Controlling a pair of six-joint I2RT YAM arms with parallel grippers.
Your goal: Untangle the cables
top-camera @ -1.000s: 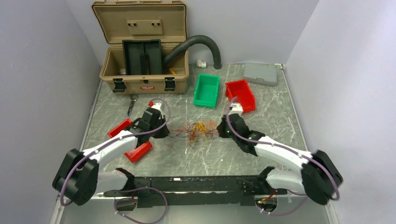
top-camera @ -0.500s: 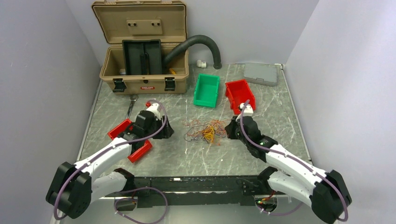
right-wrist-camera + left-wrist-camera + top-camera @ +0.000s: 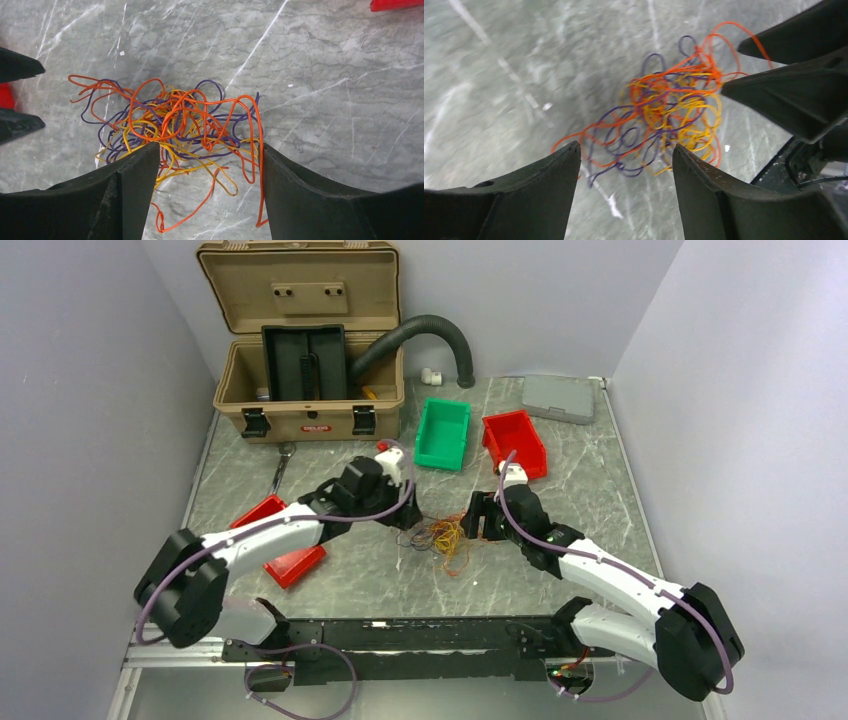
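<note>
Robot lab test cell, plain grey walls (image 3: 90,390) enclosing a marble-patterned table (image 3: 610,510) on three sides, left arm (image 3: 262,533) and right arm (image 3: 610,575) reaching over it, tan toolbox (image 3: 300,412) standing open at the back, green bin (image 3: 443,432) and red bin (image 3: 515,443) sitting beside it

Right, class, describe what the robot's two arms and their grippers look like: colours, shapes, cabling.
The left arm and the right arm both have smooth white links between chunky black joints, with a thin purple cable running along the outside. The left gripper and the right gripper each carry two matte black, wedge-shaped fingers tapering to blunt tips.
</note>
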